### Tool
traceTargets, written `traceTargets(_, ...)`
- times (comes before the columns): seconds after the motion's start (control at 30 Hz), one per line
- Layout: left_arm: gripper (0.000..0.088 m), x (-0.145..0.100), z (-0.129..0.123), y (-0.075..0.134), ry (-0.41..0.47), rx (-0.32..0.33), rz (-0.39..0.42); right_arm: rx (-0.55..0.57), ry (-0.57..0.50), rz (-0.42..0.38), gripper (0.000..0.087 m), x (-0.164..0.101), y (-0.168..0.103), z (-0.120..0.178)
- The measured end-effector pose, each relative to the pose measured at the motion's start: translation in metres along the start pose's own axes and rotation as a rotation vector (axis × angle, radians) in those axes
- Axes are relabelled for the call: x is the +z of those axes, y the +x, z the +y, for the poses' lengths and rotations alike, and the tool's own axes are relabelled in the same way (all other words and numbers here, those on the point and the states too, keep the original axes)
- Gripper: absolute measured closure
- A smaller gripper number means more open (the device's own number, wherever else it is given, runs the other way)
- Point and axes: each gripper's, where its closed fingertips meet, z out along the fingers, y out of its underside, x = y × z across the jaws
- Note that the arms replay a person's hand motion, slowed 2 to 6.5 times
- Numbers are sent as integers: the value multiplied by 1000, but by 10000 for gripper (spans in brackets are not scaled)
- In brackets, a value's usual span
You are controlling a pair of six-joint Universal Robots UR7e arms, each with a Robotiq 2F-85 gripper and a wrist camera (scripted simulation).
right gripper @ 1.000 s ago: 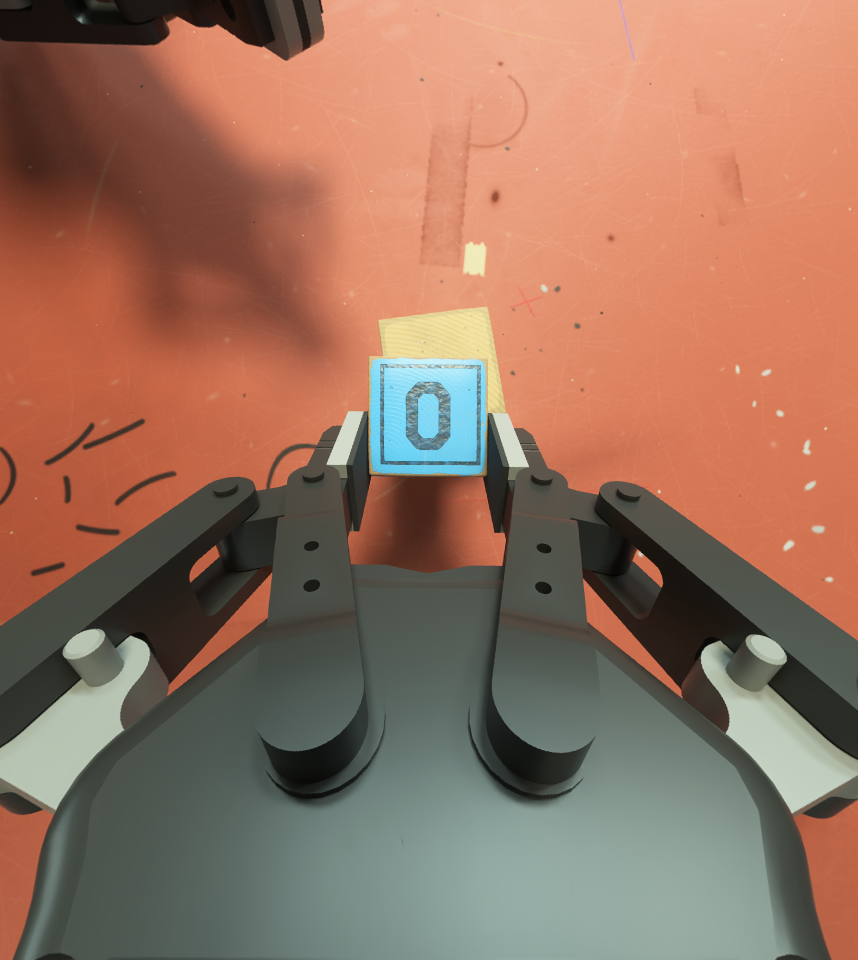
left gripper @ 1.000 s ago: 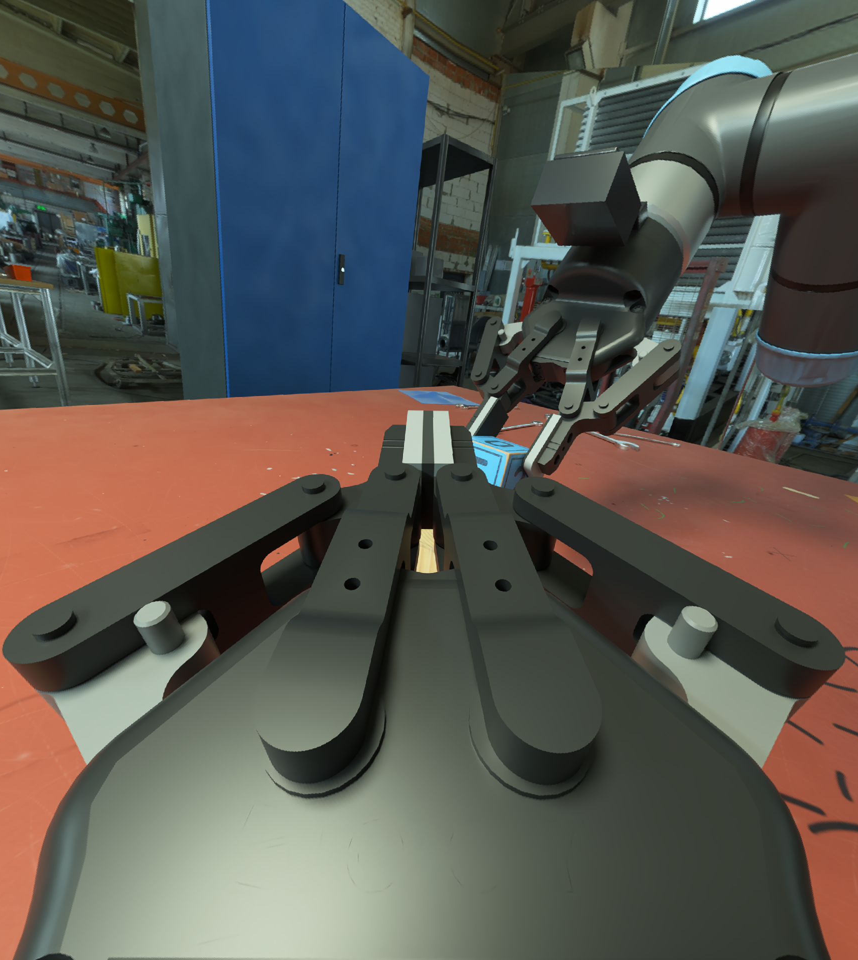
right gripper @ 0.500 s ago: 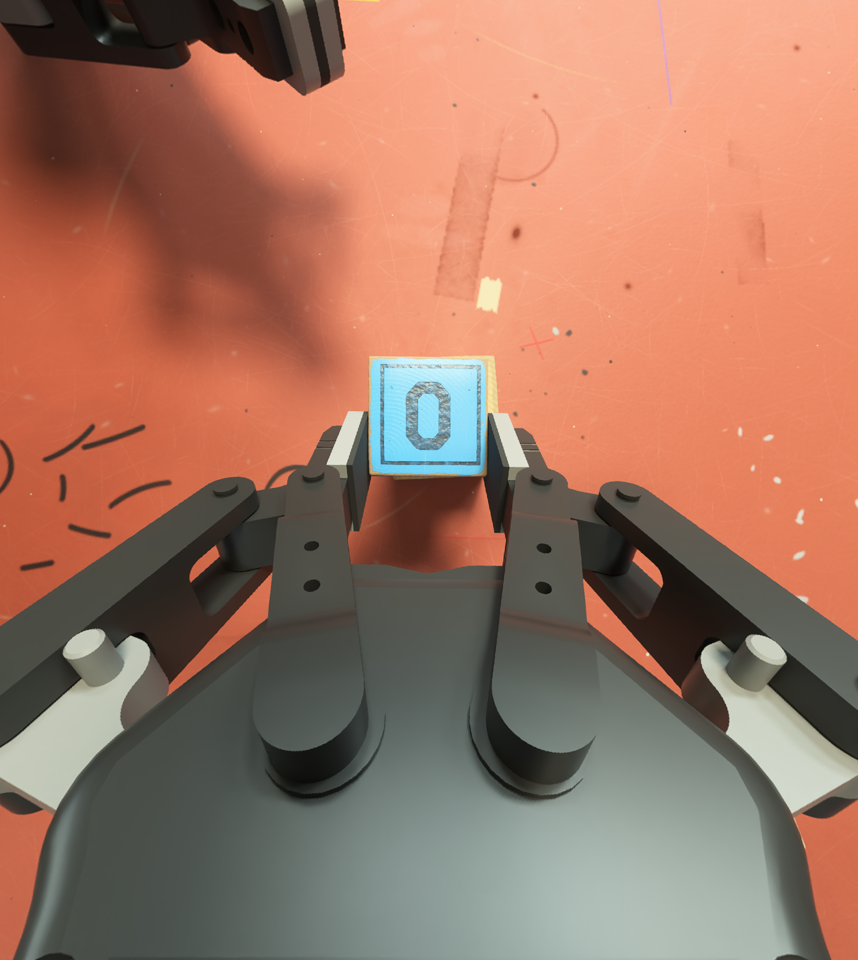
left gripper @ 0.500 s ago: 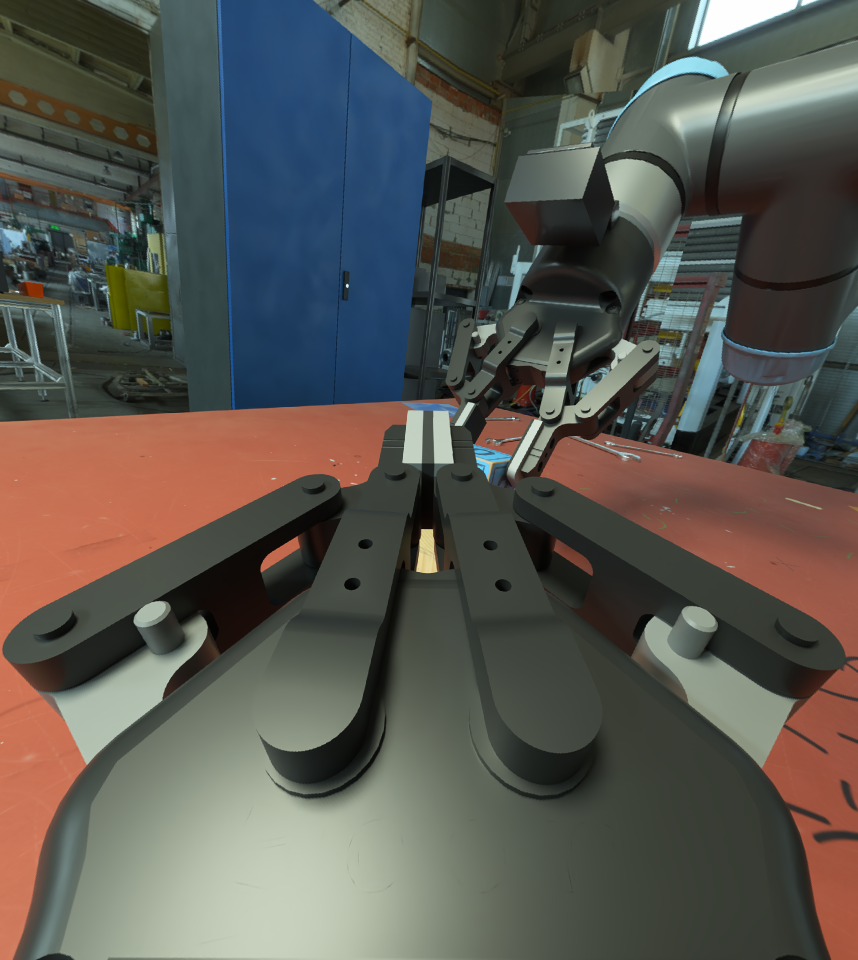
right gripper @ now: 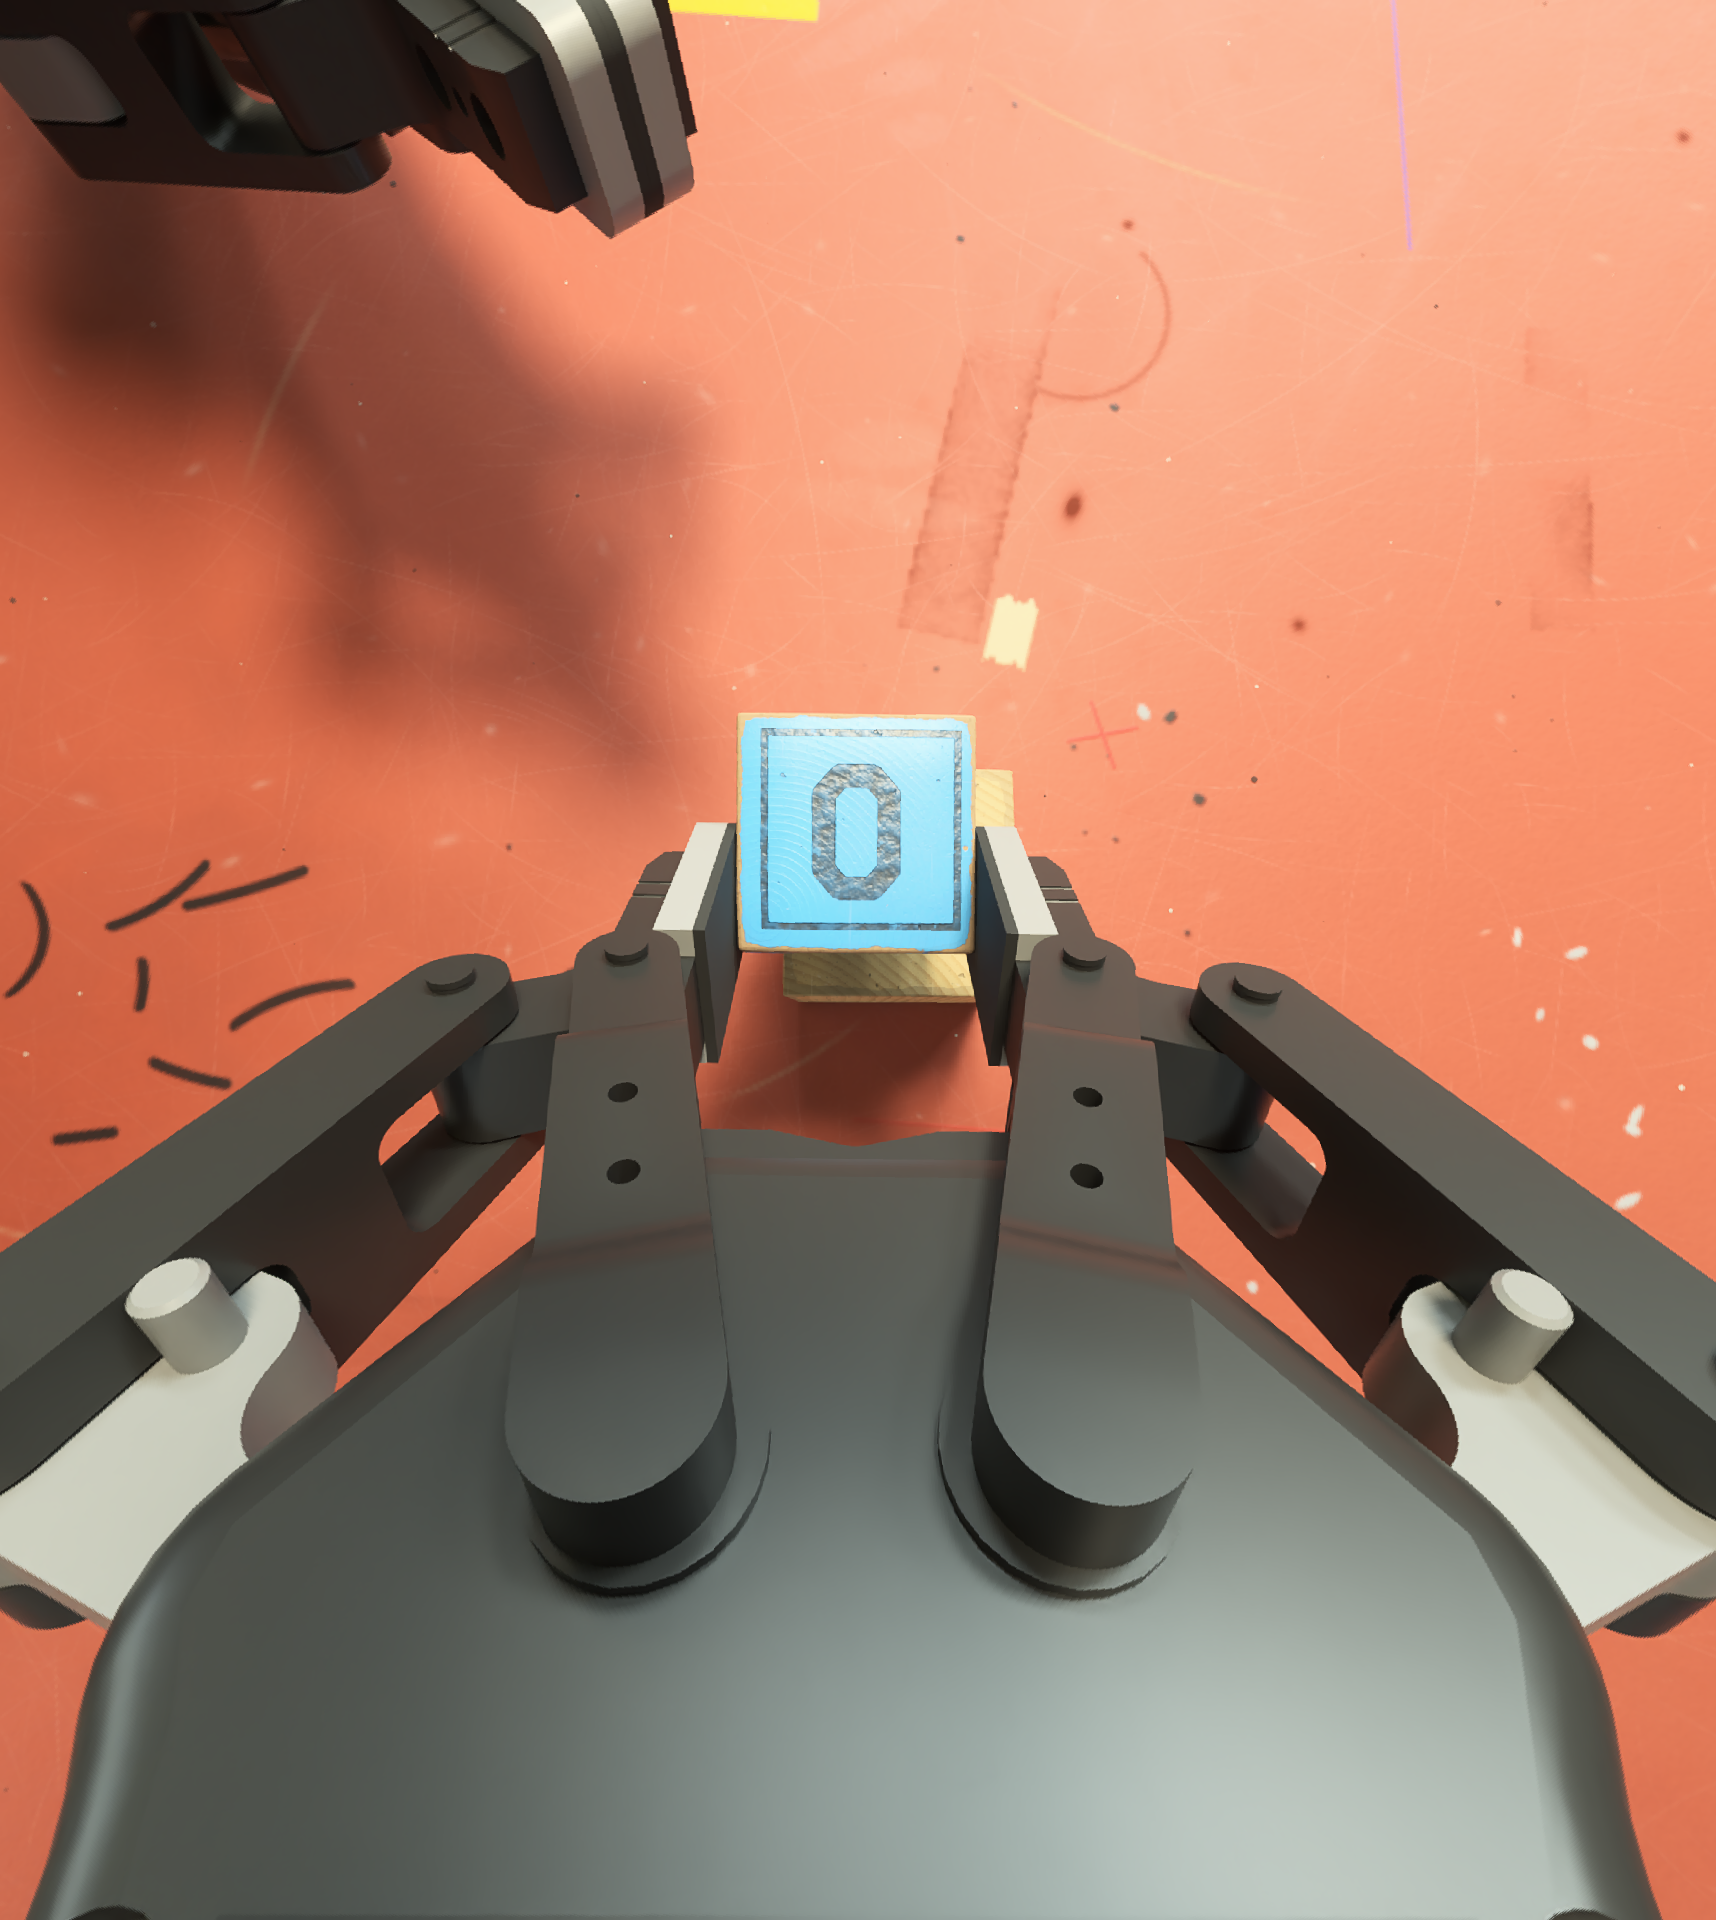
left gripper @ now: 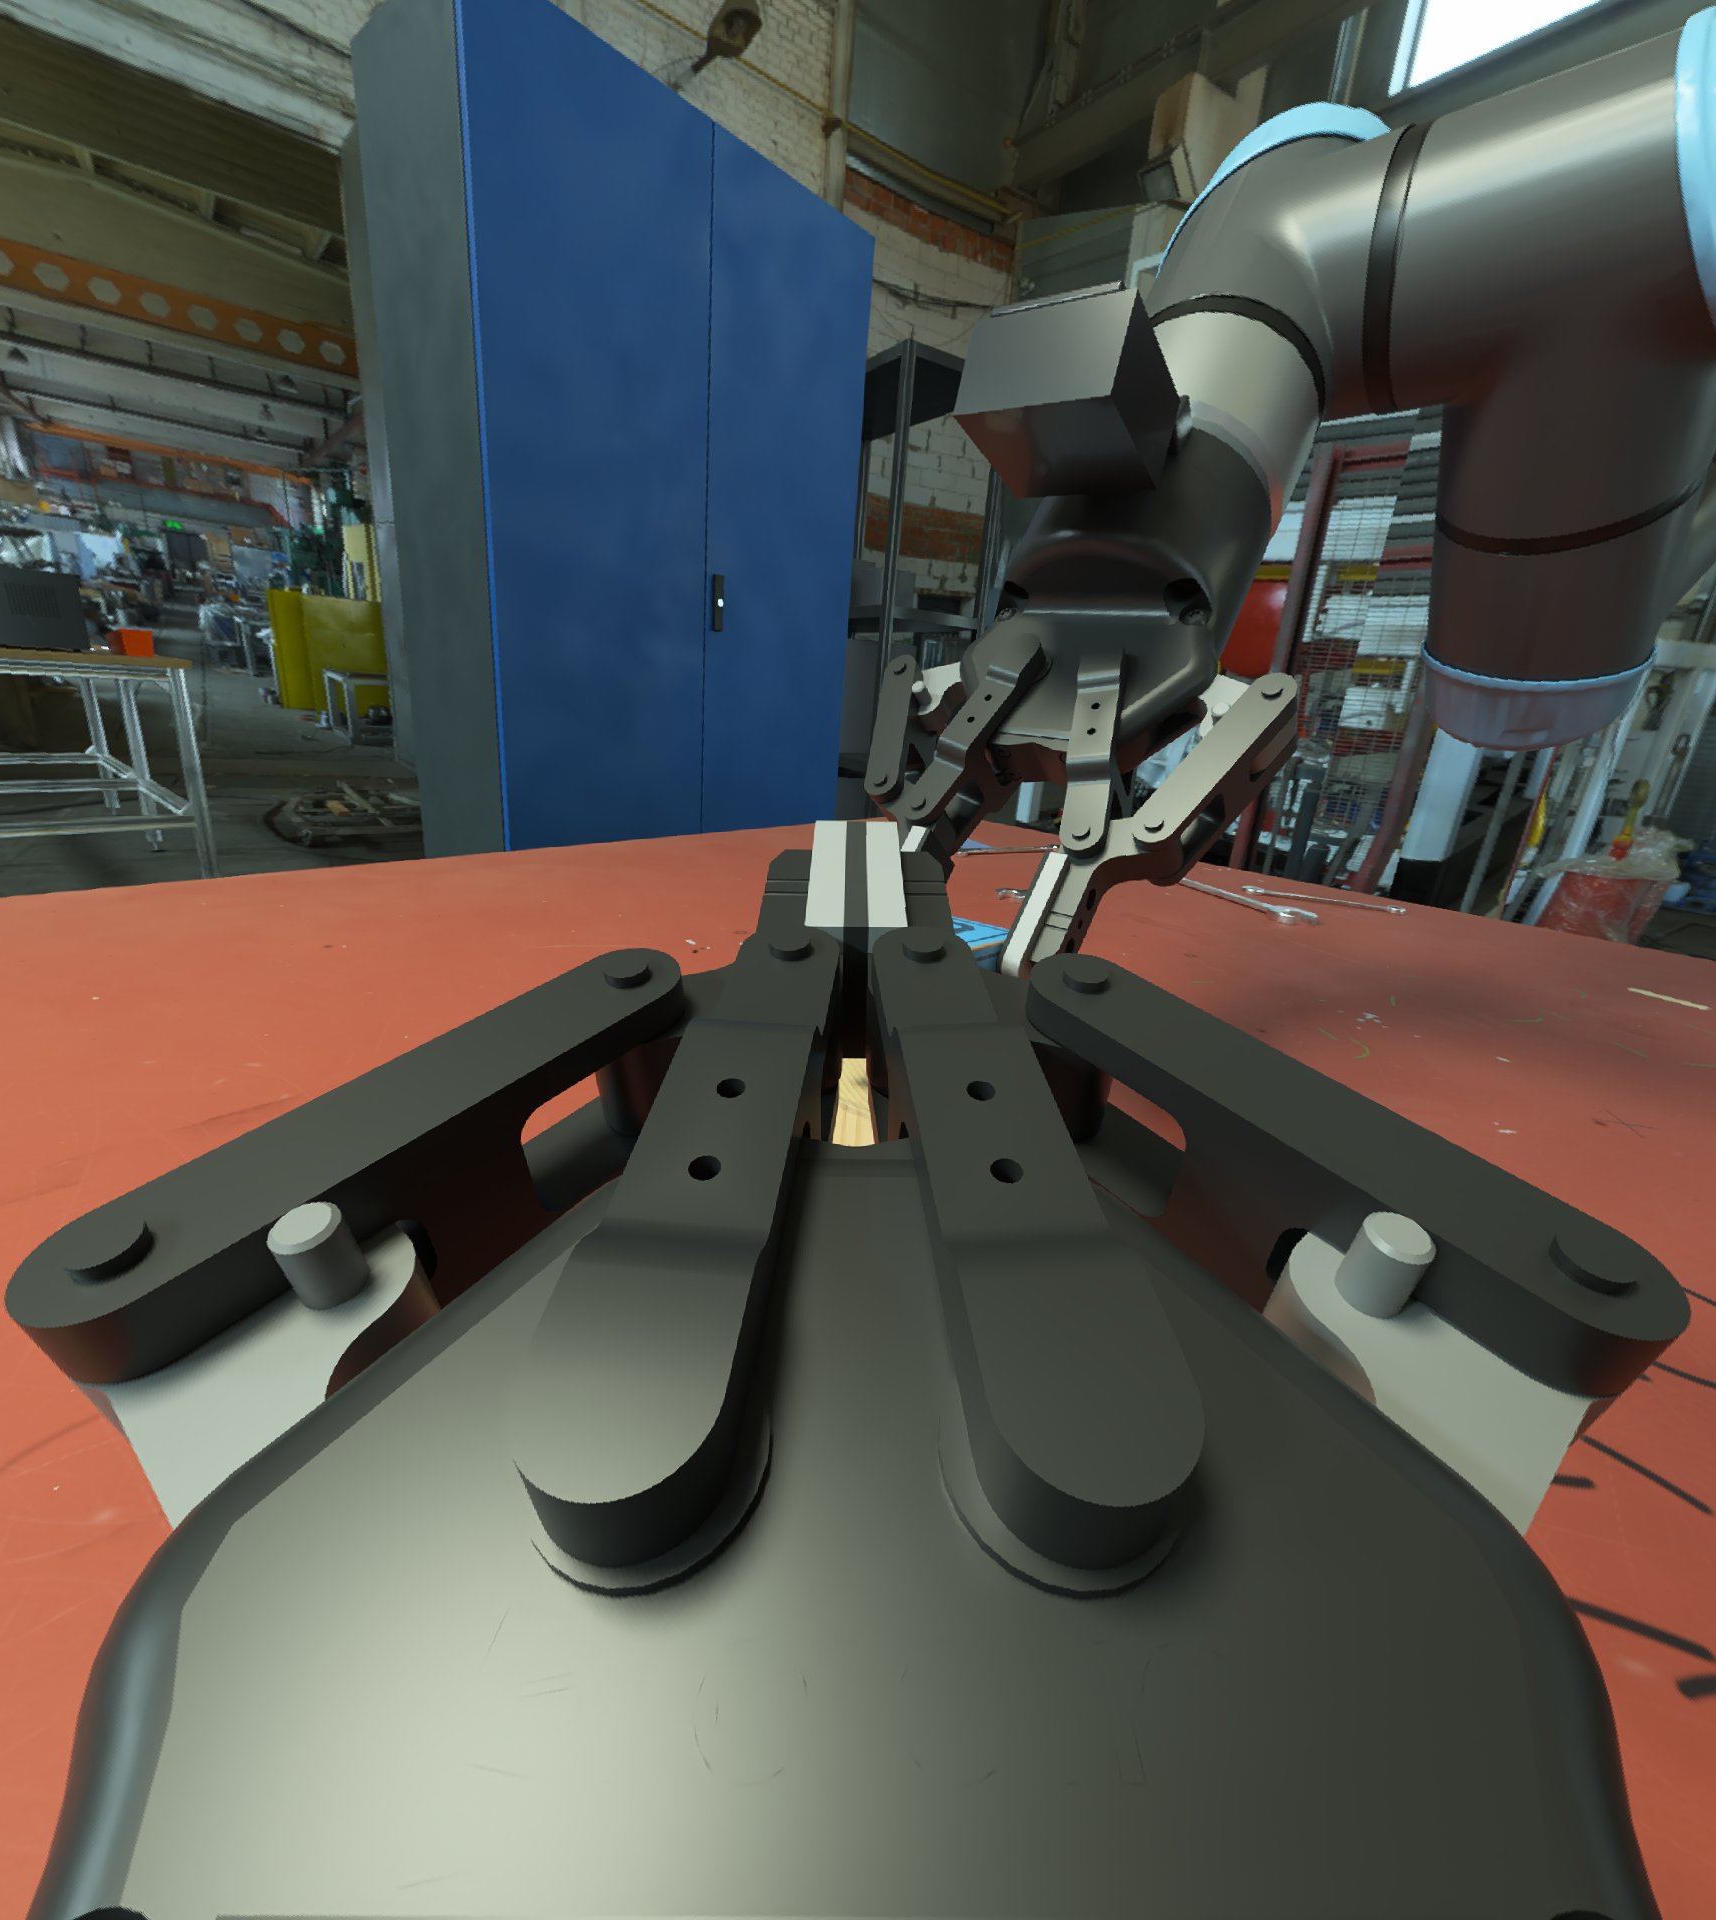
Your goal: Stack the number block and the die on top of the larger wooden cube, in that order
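Note:
My right gripper (right gripper: 854,894) is shut on the blue number block (right gripper: 854,831), with one pad on each side face. The block sits directly over the larger wooden cube (right gripper: 880,979), which shows only below and to the right of it. I cannot tell whether the two touch. My left gripper (left gripper: 856,883) is shut and empty, low over the red table (left gripper: 314,1039). It also shows in the right wrist view (right gripper: 615,135), beyond and to the left of the stack. A sliver of the block (left gripper: 973,928) shows in the left wrist view. The die is not in view.
Spanners (left gripper: 1249,899) lie at the table's far right. A blue cabinet (left gripper: 625,468) stands beyond the far edge. A wood-coloured patch (left gripper: 854,1112) shows under my left fingers. Black marks (right gripper: 158,966) and a tape scrap (right gripper: 1010,632) are on the tabletop.
My right gripper has carried the number block forward over the wooden cube, which lay beyond the block before. My left gripper stays shut and now shows closer in the right wrist view.

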Motion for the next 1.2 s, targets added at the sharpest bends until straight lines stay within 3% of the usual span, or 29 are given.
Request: traceTargets(1.2, 877, -2, -2, 0, 19, 31, -27, -63, -26, -31, 489, 10, 3, 8)
